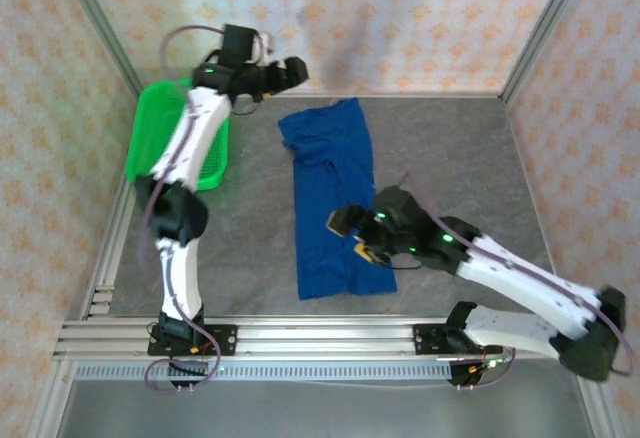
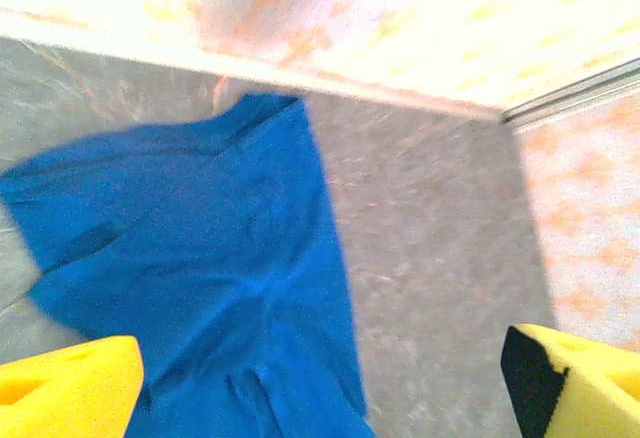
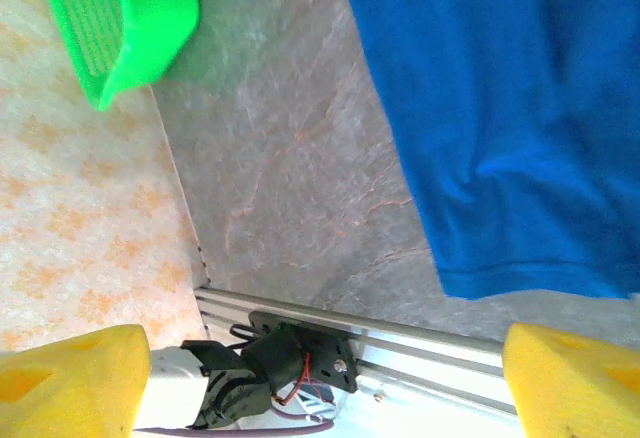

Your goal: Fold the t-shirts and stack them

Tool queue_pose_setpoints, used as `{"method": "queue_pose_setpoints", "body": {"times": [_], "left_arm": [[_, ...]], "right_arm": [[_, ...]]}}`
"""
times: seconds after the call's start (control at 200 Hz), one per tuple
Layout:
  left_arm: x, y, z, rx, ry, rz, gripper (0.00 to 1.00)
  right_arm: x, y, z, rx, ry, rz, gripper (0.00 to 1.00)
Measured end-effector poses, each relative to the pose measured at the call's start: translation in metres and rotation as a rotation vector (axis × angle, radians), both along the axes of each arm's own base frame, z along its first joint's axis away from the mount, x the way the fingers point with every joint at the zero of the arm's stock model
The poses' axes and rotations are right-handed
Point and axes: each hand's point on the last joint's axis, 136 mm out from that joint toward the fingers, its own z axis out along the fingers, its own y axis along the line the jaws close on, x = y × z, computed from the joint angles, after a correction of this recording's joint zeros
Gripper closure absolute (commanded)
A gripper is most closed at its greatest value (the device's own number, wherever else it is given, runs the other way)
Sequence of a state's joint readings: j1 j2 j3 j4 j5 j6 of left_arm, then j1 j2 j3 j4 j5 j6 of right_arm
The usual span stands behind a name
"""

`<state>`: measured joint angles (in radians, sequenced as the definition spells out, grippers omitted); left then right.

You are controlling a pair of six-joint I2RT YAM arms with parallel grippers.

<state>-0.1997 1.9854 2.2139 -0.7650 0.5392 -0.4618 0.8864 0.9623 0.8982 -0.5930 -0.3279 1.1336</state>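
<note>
The t-shirt (image 1: 332, 198) lies flat mid-table as a narrow strip. Its long axis runs near to far, leaning slightly left at the far end, with what looks like the hem nearest. The left gripper (image 1: 295, 70) hovers off its far-left corner and the right gripper (image 1: 352, 236) over its near half, both with fingers spread wide and holding nothing. A crosswise fold seems due: pinch all layers at two corners of one end, lift evenly, and lay that edge squarely on the other.

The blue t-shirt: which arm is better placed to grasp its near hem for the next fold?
Right, probably. The right gripper hovers open over the near half of the t-shirt, close to that hem; the left gripper, open, is at the far end.
</note>
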Motion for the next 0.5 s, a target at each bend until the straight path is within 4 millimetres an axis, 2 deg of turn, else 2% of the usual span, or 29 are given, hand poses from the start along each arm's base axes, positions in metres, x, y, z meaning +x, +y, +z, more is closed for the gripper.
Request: {"method": "queue_pose_setpoints", "body": {"times": [0.045,0.09,0.135,0.195,0.23,0.295,0.385,0.435,0.5], "left_arm": [[-0.034,0.009,0.034,-0.009,-0.054,0.007,0.06],[-0.068,0.013,0.055,-0.017,-0.093,0.005,0.06],[-0.099,0.014,0.059,-0.019,-0.098,-0.002,0.07],[-0.138,0.008,0.042,-0.021,-0.066,-0.028,0.07],[-0.159,0.003,0.023,-0.021,-0.023,-0.044,0.09],[-0.196,-0.006,-0.025,-0.015,0.086,-0.071,0.13],[-0.247,-0.013,-0.119,0.025,0.309,-0.085,0.18],[-0.275,-0.013,-0.163,0.057,0.413,-0.084,0.20],[-0.310,-0.012,-0.199,0.076,0.503,-0.082,0.25]], "right_arm": [[-0.003,-0.020,-0.002,-0.021,-0.015,-0.024,0.09],[-0.005,-0.039,-0.009,-0.055,-0.023,-0.043,0.09],[-0.007,-0.054,-0.019,-0.096,-0.017,-0.058,0.10],[-0.008,-0.069,-0.037,-0.164,0.004,-0.056,0.12],[-0.007,-0.075,-0.047,-0.206,0.020,-0.048,0.13],[-0.008,-0.083,-0.065,-0.284,0.050,-0.014,0.16],[-0.008,-0.088,-0.089,-0.364,0.094,0.048,0.20],[-0.008,-0.091,-0.099,-0.391,0.113,0.077,0.22],[-0.010,-0.093,-0.111,-0.416,0.134,0.118,0.25]]}}
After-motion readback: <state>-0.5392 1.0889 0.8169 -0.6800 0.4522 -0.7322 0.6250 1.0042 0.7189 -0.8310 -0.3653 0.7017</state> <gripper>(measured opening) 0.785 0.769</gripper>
